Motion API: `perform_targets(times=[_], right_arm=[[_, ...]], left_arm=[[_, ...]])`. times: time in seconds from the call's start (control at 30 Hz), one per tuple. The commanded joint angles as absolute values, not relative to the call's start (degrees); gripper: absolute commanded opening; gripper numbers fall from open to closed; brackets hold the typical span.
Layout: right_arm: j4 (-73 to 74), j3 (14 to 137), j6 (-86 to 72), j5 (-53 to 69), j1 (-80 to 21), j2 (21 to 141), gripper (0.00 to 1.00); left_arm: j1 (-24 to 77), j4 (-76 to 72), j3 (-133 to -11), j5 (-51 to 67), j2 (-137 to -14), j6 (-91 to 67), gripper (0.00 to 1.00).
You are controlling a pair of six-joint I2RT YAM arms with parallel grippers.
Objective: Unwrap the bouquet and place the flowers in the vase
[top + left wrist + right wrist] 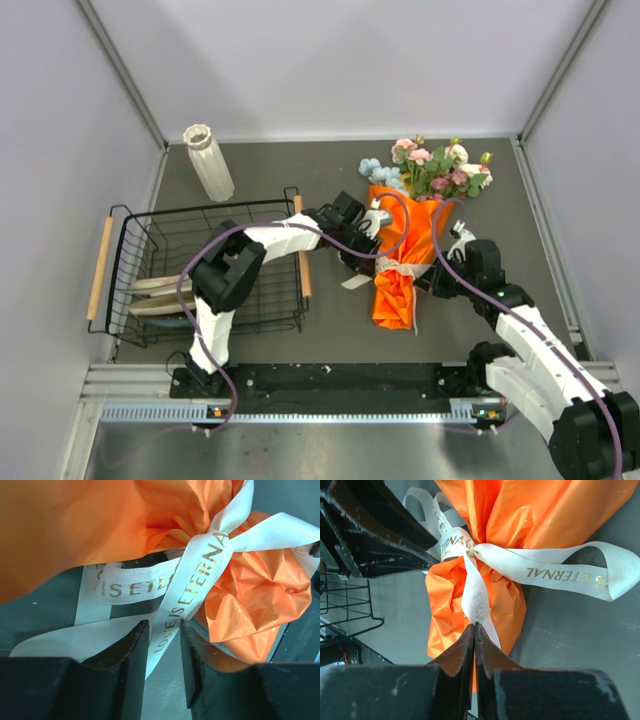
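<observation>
The top external camera looked down from high behind the near edge, taking in the whole dark grey worktop (300, 180). The left wrist camera sat very near, facing past the left pincer (164, 627) at the cream-white gold-lettered ribbon (200, 575). The right wrist camera, equally near, faced that ribbon's knot past the right pincer (474, 627) from the opposite side. All three shared the bright orange paper-wrapped bouquet (395, 300).

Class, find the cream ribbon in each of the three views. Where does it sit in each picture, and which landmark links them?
Top external: ribbon right of centre, tied around the wrap's lower part.
Left wrist: ribbon across the middle, gold lettering showing.
Right wrist: ribbon across the upper half, knot left of centre.
Shared landmark: the orange wrap.
</observation>
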State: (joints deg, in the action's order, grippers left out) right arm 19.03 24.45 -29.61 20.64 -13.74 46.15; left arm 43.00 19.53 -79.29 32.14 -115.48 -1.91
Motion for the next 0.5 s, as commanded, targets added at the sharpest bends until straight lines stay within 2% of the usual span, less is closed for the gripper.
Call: perform_targets(times=[0.0, 0.03, 0.07, 0.2, 0.33, 0.47], right_arm=[[18.02, 27.16, -29.18, 20.3, -13.97, 46.05, 0.0], [17.84, 26.98, -29.18, 20.13, -13.89, 46.05, 0.0], [17.84, 26.98, -29.18, 20.13, -13.89, 46.14, 0.0], [17.58, 26.72, -29.35, 20.21, -13.89, 46.58, 0.0], [17.58, 26.72, -29.88, 18.64, -13.97, 47.63, 0.0], [22.05, 27.86, -33.13, 9.87, -13.97, 48.16, 0.0]], left_arm=[[43.15, 15.74, -79.19, 35.16, -113.64, -4.47, 0.27], [43.07, 15.38, -79.36, 35.16, -113.12, -4.92, 0.24], [43.07, 15.12, -79.37, 34.81, -112.85, -5.27, 0.12], [43.07, 15.29, -80.33, 33.32, -112.32, -6.85, 0.0], [43.5, 16.79, -80.95, 27.62, -110.93, -8.69, 0.0], [45.35, 14.95, -77.7, 6.05, -106.36, -13.6, 0.0]])
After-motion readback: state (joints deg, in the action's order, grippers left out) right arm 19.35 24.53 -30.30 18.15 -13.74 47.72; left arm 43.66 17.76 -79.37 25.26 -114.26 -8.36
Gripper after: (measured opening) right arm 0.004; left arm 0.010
